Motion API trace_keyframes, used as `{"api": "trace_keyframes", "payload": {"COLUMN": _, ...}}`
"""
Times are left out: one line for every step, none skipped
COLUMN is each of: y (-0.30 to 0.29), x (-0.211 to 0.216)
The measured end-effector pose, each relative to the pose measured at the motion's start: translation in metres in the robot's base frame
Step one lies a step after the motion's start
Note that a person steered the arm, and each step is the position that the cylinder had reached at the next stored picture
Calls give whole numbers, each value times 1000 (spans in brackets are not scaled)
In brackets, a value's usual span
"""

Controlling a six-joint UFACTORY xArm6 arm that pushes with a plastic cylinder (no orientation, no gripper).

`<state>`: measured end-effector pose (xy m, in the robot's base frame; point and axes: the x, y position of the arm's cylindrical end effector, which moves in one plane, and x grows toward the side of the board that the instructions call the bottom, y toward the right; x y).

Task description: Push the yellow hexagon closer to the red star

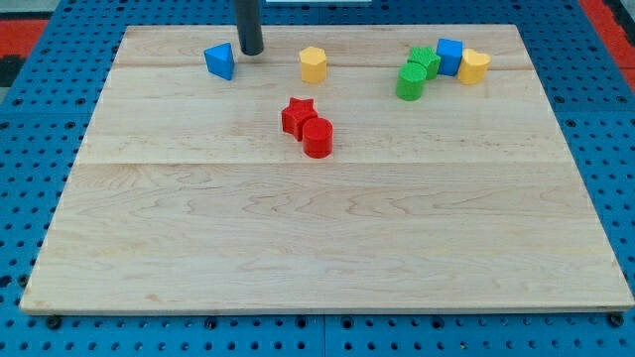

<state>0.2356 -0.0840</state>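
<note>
The arm carries no pincer; it ends in a dark rod, so nothing is held. My tip (251, 52) stands on the wooden worktop (317, 238) near the view's top, just to the right of the blue triangle (220, 60), very close to it; I cannot tell if they touch.

The yellow hexagon (314, 63) is to the right of my tip, apart from it, also near the view's top. The red star (297, 115) lies below the hexagon, a little to the view's left, with bare wood between the two. The red cylinder (317, 137) touches the red star on its lower right side.

Near the view's top right there is a group of four blocks. The green cylinder (410, 82) is the lowest one, and a second green block (426, 59), whose shape I cannot make out well, is just behind it. The blue cube (449, 56) stands beside this green block, and the yellow heart (473, 65) is just beside the cube on the right.
</note>
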Motion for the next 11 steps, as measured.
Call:
{"api": "trace_keyframes", "payload": {"y": 8, "x": 0}}
{"api": "trace_keyframes", "payload": {"y": 37, "x": 5}}
{"api": "trace_keyframes", "payload": {"y": 73, "x": 25}}
{"api": "trace_keyframes", "payload": {"y": 100, "x": 47}}
{"api": "trace_keyframes", "payload": {"y": 102, "x": 69}}
{"api": "trace_keyframes", "payload": {"y": 131, "x": 62}}
{"api": "trace_keyframes", "payload": {"y": 150, "x": 79}}
{"api": "trace_keyframes", "payload": {"y": 149, "x": 108}}
{"api": "trace_keyframes", "payload": {"y": 117, "x": 111}}
{"api": "trace_keyframes", "payload": {"y": 114, "x": 102}}
{"api": "trace_keyframes", "payload": {"y": 105, "x": 90}}
